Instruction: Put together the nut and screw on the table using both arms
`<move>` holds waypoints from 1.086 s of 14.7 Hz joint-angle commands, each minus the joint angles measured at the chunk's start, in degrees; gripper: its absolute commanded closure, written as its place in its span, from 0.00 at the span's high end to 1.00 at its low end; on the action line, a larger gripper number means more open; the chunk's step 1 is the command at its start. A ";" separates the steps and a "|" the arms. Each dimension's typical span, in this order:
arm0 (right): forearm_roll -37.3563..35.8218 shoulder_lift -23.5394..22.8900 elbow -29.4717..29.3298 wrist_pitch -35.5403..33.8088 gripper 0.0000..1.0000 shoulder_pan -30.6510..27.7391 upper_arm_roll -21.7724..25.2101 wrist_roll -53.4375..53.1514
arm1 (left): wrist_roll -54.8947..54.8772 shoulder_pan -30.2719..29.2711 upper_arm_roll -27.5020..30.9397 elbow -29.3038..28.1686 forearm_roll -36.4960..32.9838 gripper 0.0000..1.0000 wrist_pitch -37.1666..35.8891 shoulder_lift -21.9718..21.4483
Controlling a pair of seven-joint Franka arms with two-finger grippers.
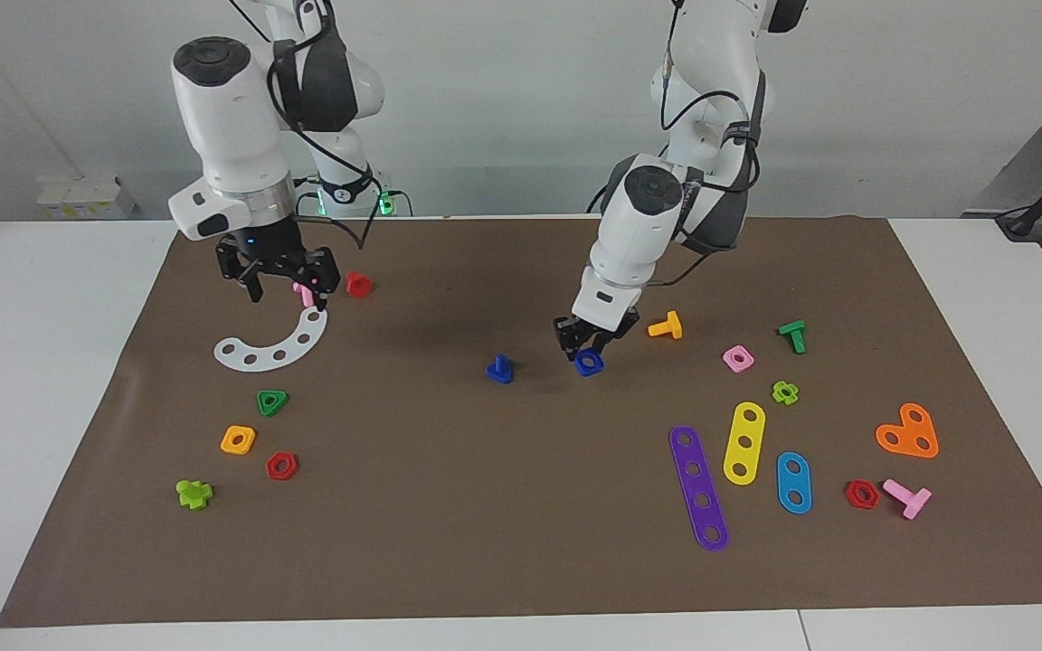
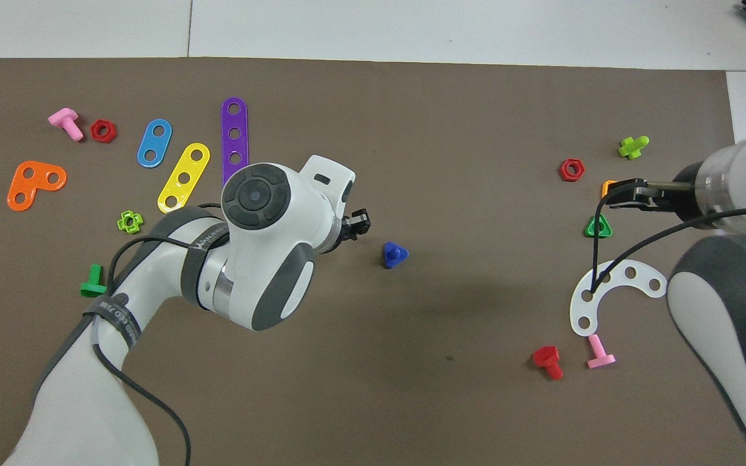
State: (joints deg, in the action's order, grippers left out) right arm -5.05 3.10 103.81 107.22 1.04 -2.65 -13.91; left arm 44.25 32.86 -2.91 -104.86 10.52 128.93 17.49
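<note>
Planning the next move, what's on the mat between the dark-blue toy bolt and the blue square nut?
Nothing: in the facing view, only bare brown mat separates the dark-blue toy bolt and the blue square nut.

Blue square nut (image 1: 588,363) held in left gripper above brown mat, dark-blue screw (image 1: 500,369) beside it, head down, shaft up

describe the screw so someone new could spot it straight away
On the brown mat, look near the middle, beside the left gripper that is holding the blue nut in the air. The screw stands alone there, toward the left arm's end. It is the only dark-blue bolt, with a triangular head.
</note>
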 commanded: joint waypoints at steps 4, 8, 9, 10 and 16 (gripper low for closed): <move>2.41 -2.74 -11.33 -9.64 1.00 -2.88 -0.61 2.83 | 3.74 5.99 0.98 2.29 2.58 0.00 0.80 2.29; 2.50 -4.07 -14.87 -13.53 1.00 -2.71 -0.87 2.83 | 5.06 6.87 0.98 3.95 2.58 0.00 1.32 3.77; 3.02 -4.07 -14.87 -13.96 1.00 -2.80 -0.87 2.92 | 5.58 7.30 0.98 4.39 2.49 0.00 1.50 4.39; 4.42 -4.16 -14.78 -14.40 1.00 -2.88 -0.87 2.83 | 5.94 7.66 1.06 4.40 2.49 0.00 2.63 4.92; 4.52 -3.10 -11.79 -14.32 1.00 -2.62 -0.78 4.24 | 6.11 8.10 1.06 4.84 2.23 0.00 3.69 6.77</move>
State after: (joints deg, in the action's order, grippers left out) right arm -1.63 -0.24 91.44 93.00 -0.66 -2.94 -11.63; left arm 49.77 39.74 -2.91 -101.44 11.96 131.89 22.61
